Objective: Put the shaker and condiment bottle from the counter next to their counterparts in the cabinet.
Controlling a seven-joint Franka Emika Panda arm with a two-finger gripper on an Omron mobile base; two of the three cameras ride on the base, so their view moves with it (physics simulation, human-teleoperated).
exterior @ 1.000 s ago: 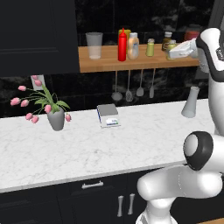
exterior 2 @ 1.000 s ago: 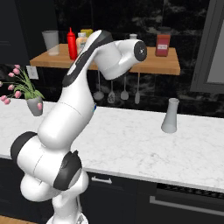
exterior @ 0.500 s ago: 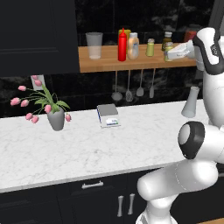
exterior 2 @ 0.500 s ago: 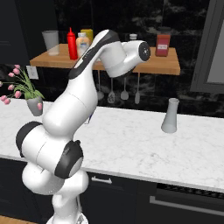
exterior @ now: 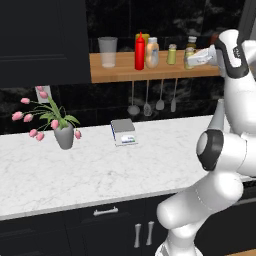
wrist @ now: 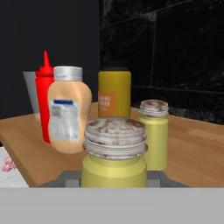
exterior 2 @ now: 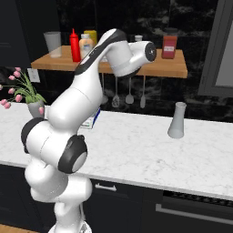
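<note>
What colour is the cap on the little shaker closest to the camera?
Grey with brownish speckles, on a yellow-green shaker; the hand view shows it best.

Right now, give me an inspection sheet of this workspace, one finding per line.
Surface: white marble counter; wooden cabinet shelf above.
Job's things: red condiment bottle already on shelf; one shaker between the finger tips, second shaker standing behind it.
Clutter: peach bottle, yellow bottle, cup, red jar, tulip vase, scale, grey vase.
Grippers: gripper shut on shaker at the shelf.
Cables: nothing seen.
Surroundings: utensils hang under shelf; black wall.
</note>
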